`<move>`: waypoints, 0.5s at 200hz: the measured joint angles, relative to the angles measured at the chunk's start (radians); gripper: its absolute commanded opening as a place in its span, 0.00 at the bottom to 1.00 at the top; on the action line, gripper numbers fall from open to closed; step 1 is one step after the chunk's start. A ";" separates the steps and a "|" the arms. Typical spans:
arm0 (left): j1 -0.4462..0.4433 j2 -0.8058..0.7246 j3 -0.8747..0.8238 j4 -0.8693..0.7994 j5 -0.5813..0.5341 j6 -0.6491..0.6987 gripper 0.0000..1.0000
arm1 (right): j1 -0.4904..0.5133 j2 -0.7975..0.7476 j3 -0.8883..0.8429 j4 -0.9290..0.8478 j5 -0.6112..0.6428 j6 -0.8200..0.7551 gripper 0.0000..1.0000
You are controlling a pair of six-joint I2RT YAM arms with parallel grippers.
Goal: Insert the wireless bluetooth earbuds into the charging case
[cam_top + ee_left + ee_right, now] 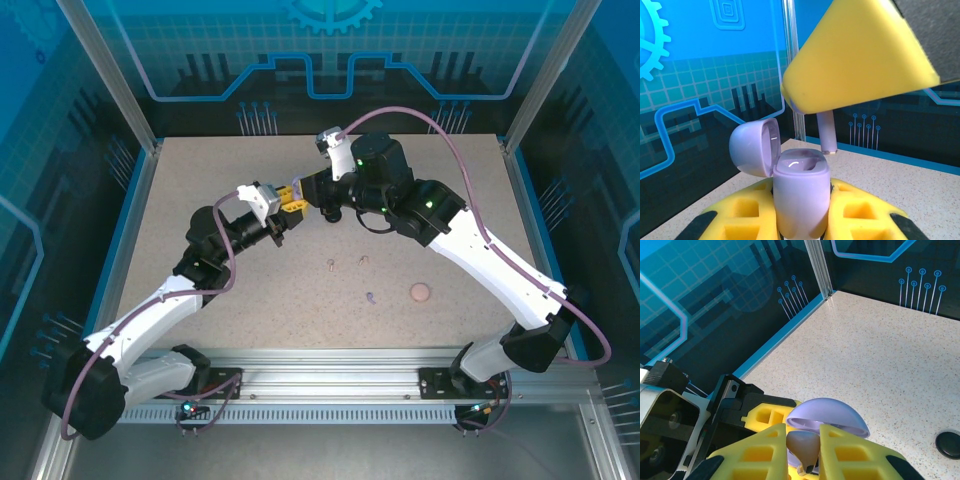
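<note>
Starting at the left, we see the left end effector [801,217] closed on the lilac charging case [800,195], with one yellow finger on each side of its body. We think it holds the case this way, upright and lifted above the table [920,185], so that the wells face up and the case cannot slide when something is pressed in. The lid [751,147] is swung open to the left, which leaves the mouth free from above and from the right. Just right of the mouth hangs a lilac earbud [827,132], with its stem pointing down and its head pinched in the right end effector [803,440], which grips it from above. The stem-down pose matches the way it must enter a well. The tip seems close to the rim but not yet inside, and we cannot tell how far behind the case it is. We judge that the next move needs a small shift toward the well and then a slow descent, because a tilted stem could catch on the rim. Further right on the table the loose earbuds [363,260] lie apart from each other, near a pinkish round case [420,292], and a black round thing [950,444] sits at the edge of the right wrist view.
</note>
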 measured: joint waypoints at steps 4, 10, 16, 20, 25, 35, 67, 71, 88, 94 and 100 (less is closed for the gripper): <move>0.000 0.000 0.000 0.000 0.000 0.000 0.00 | 0.000 0.000 0.000 0.000 0.000 0.000 0.19; 0.000 0.000 0.000 0.000 0.000 0.000 0.00 | 0.000 0.001 0.000 0.000 0.000 0.000 0.19; 0.000 0.000 0.000 0.000 0.000 0.000 0.00 | 0.000 0.002 0.000 0.001 0.000 0.000 0.18; 0.000 0.000 0.000 0.000 0.000 0.000 0.00 | 0.000 0.003 -0.001 0.002 0.000 0.000 0.19; 0.000 0.000 0.000 0.000 0.000 0.000 0.00 | 0.000 0.003 -0.003 0.003 0.001 0.000 0.18; -0.001 0.000 0.000 -0.001 0.000 0.000 0.00 | 0.000 0.004 -0.008 0.003 0.001 0.000 0.18; -0.001 0.000 0.000 -0.011 -0.001 0.000 0.00 | -0.001 0.007 -0.027 0.011 0.004 0.000 0.18; -0.001 0.000 0.000 -0.011 -0.001 0.000 0.00 | -0.001 0.008 -0.032 0.012 0.004 0.000 0.18; 0.000 0.000 0.000 -0.013 -0.002 0.000 0.00 | -0.001 0.008 -0.045 0.009 0.003 -0.002 0.18; 0.000 0.000 0.000 -0.015 -0.002 0.000 0.00 | -0.001 0.008 -0.047 0.009 0.003 -0.004 0.17; 0.000 0.000 0.000 -0.018 -0.003 0.000 0.00 | -0.001 0.009 -0.047 0.009 0.003 -0.006 0.17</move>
